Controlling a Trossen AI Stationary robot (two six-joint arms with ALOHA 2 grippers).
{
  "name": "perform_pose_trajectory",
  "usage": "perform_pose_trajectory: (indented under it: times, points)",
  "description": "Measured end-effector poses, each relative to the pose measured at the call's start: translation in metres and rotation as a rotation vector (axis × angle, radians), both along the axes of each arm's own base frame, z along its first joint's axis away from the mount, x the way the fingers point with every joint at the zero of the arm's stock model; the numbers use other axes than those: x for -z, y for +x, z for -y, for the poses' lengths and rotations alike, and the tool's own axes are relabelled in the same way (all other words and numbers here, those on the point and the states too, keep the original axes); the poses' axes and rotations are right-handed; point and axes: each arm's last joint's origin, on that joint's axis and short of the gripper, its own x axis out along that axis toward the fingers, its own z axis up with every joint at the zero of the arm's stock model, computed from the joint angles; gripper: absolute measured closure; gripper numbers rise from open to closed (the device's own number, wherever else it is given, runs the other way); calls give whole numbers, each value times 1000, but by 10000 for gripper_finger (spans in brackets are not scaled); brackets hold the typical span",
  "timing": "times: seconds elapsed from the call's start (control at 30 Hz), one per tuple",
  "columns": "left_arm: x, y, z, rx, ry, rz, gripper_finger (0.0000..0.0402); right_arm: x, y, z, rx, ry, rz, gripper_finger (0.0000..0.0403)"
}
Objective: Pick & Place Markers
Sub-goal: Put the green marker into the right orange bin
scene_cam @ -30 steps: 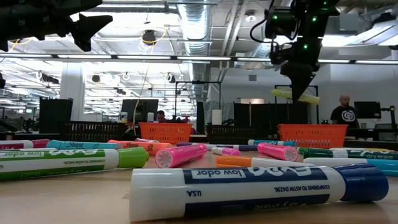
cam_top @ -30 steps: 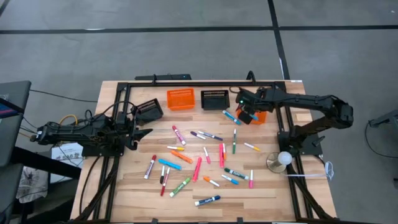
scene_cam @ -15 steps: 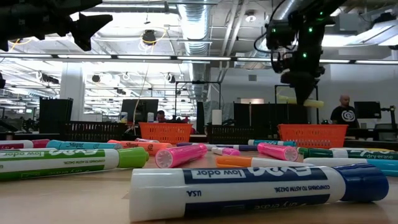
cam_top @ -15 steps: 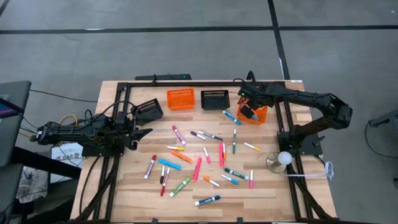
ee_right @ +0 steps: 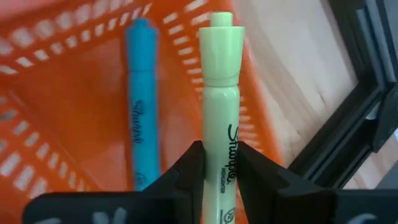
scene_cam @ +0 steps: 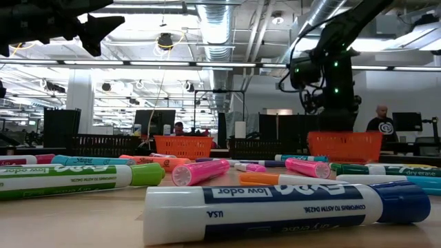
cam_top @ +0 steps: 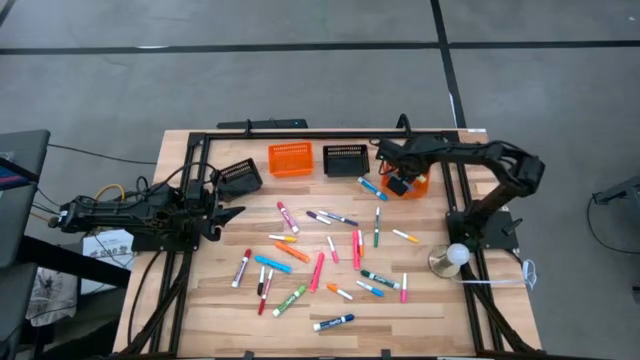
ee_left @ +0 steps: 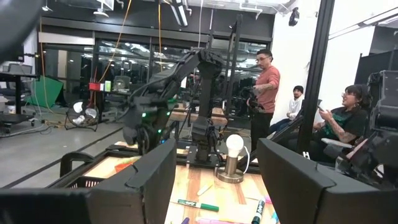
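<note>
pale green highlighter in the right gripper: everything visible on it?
The pale green highlighter is a slim plastic pen with a stepped cap and black Sharpie script on its barrel. The right gripper pinches its lower barrel between both fingers, inside the orange mesh basket, alongside a blue marker lying there. Its lower end is hidden.

Pale green marker (ee_right: 219,93), blue marker (ee_right: 139,106), orange mesh basket (ee_right: 68,93), dark hand (ee_right: 217,163).

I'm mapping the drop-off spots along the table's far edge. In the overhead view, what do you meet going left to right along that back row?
Tilted black basket → orange basket → upright black basket → right gripper, holding a pale green marker over a second orange basket.
</note>
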Motion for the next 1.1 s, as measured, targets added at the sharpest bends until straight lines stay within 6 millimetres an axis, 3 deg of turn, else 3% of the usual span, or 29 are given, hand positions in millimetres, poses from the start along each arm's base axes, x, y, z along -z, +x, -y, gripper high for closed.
perform_pose_trajectory:
  times: [0.23, 1.1]
  points:
    - [0, 0, 0, 0, 0, 4, 179, 10, 5, 2, -1, 30, -1, 322]
    - [-1, 0, 0, 0, 0, 6, 179, 7, 6, -2, -11, 47, 22, 309]
